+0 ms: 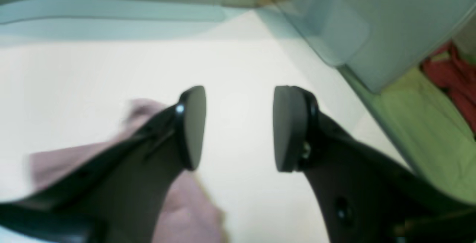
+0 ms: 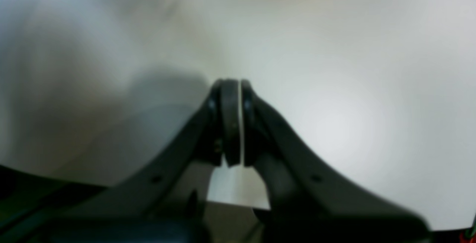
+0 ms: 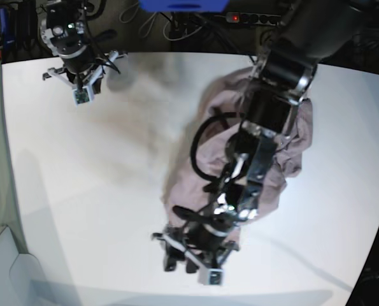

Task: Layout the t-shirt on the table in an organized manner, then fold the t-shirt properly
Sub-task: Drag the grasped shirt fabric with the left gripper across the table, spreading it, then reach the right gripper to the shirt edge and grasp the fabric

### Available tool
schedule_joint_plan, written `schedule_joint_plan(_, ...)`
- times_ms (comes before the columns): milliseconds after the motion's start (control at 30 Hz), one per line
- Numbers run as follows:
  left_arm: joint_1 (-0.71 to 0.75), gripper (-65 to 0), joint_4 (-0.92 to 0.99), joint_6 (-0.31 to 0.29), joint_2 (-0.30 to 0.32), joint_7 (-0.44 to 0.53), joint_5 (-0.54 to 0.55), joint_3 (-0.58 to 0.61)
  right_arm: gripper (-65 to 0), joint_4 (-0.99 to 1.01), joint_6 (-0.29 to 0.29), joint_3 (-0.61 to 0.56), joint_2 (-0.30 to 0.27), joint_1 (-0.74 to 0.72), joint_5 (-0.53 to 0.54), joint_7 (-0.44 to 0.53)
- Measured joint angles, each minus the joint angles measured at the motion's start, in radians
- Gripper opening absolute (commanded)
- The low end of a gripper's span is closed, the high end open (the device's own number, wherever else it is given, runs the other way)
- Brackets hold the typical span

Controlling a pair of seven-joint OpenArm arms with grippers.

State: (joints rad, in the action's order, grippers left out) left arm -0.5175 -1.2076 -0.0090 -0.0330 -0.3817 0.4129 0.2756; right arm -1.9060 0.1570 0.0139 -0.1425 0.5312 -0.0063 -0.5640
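Two grippers are mine, and going left to right across the base view I meet my right gripper [image 3: 81, 89] first, up at about ten o'clock on the large smooth white tabletop [image 3: 81, 210]. Its pads are clenched together with nothing between them, and it sits well apart from the cloth.

Next comes the dusty mauve short-sleeved cotton t-shirt [image 3: 202, 166], lying rumpled in a long heap that runs from roughly one o'clock down toward six o'clock, not spread flat yet.

My left gripper [image 3: 192, 252] is at six o'clock, at the heap's near end. In its wrist view the left fingers [image 1: 195, 128] stand released, only bare table showing in the gap, with a bit of mauve fabric beside and beneath the left-hand finger.

I judge the shirt light, soft and floppy; it will sag and crease wherever I lift it, and a thick pinch would drag several layers. So I would take a single outer edge, hem or shoulder seam, at a corner of the heap and pull outward low over the table to spread it.
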Motion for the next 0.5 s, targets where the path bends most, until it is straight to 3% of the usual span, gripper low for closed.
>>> schedule_joint_plan(133,0.183,-36.6,-0.240,0.014,0.130,-0.076,-0.011,-0.116,-65.0,-0.069,0.000,-0.002,-0.003,0.000,-0.003,-0.014)
schedule_joint_plan(233,0.330,-36.6,-0.352,0.004,0.195,-0.109,-0.003,-0.203,-64.3,-0.103,0.000,-0.024,0.015,-0.019,-0.001,-0.002)
schedule_joint_plan(367,0.489,-36.6,-0.465,0.006,0.258,-0.108,-0.004,-0.343,-52.5,-0.095,0.000,-0.049,0.061,-0.069,-0.001,-0.012)
schedule_joint_plan(500,0.611,-36.6,-0.553,0.005,0.280,-0.108,-0.002,-0.481,-38.7,-0.095,0.001,-0.140,0.121,-0.133,0.000,-0.013)
